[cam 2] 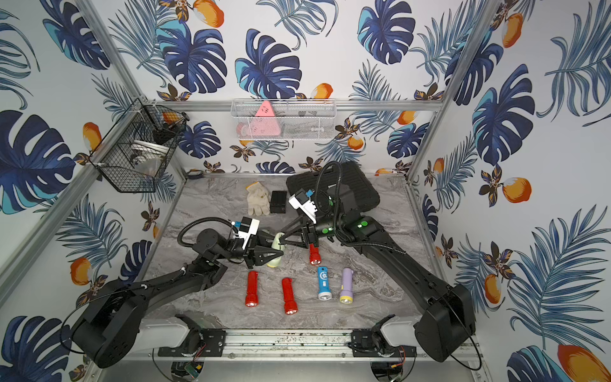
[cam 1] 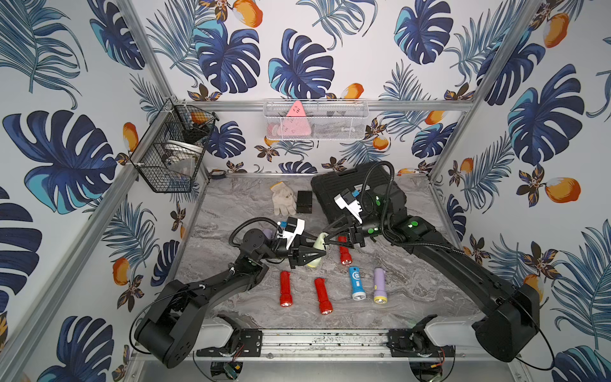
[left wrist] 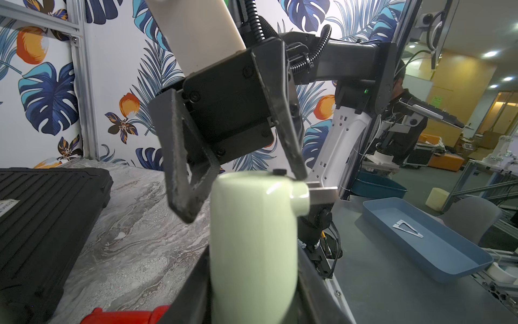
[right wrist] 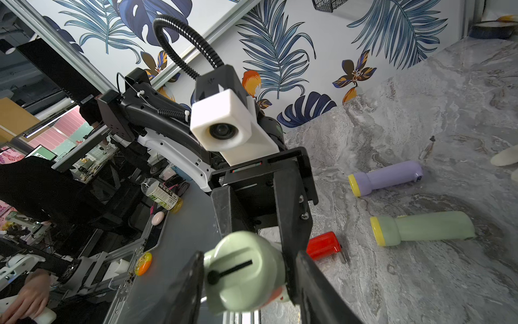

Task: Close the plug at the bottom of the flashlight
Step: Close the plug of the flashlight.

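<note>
In both top views we locate the pale green plastic flashlight point(cam 1: 318, 243) point(cam 2: 277, 245) held over the middle of the grey marble-patterned tabletop point(cam 1: 231, 205). The left gripper point(cam 1: 321, 254) point(cam 2: 279, 254) has its fingers closed on the flashlight body. The right gripper point(cam 1: 325, 238) point(cam 2: 282, 238) meets it from the opposite side, its fingers spread part-way, one on each side of the far end. A blue cylindrical flashlight point(cam 1: 356, 282) and a lilac cylindrical flashlight point(cam 1: 379, 285) lie side by side nearer the front edge. In the left wrist view the flashlight point(left wrist: 252, 238) fills the centre, clamped between the left gripper's fingers point(left wrist: 311, 280). At its end the plug point(left wrist: 319, 194) is not folded in: a metal prong juts sideways from a green hinge piece. One right fingertip point(left wrist: 300, 174) rests at that hinge. The other stands just beside the flashlight body with a narrow gap, so the right gripper grips nothing. In the right wrist view the flashlight's end face point(right wrist: 238, 269), marked by a black slot, sits between the right gripper's fingers point(right wrist: 190, 280). We cannot tell here whether they touch it. A second green flashlight with a yellow rim point(right wrist: 423, 227) lies flat on the tabletop beyond.
</note>
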Tool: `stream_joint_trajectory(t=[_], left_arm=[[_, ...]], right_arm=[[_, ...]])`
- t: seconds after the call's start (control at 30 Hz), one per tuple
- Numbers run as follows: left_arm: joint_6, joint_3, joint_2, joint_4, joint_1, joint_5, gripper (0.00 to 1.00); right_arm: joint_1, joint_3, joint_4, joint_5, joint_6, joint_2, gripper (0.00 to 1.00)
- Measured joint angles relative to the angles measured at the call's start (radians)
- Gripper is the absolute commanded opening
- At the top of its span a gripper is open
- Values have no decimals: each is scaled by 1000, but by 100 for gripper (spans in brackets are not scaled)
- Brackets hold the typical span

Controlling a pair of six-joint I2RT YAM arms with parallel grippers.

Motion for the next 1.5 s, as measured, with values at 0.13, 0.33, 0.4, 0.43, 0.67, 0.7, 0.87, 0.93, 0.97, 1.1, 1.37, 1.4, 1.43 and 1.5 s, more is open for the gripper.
stream_joint_trajectory(t=[0.13,0.33,0.4,0.43,0.67,0.7,0.87,0.93,0.97,1.1,1.37,1.4,1.43,1.5], left_arm=[[-27,0,8,25,0,8,0],[-111,2,38,99,2,40,0],[-134,2,50,137,1,49,0],[-141,2,54,149,1,51,0],[-132,2,29,154,1,48,0],[-126,2,22,145,1,48,0],[-92,2,2,105,-1,40,0],[-79,2,0,103,-1,41,0],[-78,2,0,102,-2,41,0],[-75,5,3,101,-3,42,0],[-76,9,11,102,-6,44,0],[-76,10,11,100,-6,43,0],[-76,10,11,97,-6,43,0],[-76,10,11,90,-6,43,0]], right_arm=[[2,-1,5,-8,0,1,45],[5,0,17,-22,-10,5,45],[6,0,17,-26,-11,3,47],[7,0,16,-26,-12,2,47],[8,17,-11,-19,-34,-17,48],[8,18,-11,-21,-35,-17,49],[8,25,-18,-19,-42,-16,57],[8,27,-22,-14,-45,-17,59],[8,27,-24,-12,-45,-17,60],[7,29,-27,-2,-45,-22,61],[8,41,-25,0,-34,-7,57],[9,43,-25,0,-34,-4,56],[9,44,-25,-1,-34,-2,54],[11,46,-25,-11,-32,5,50]])
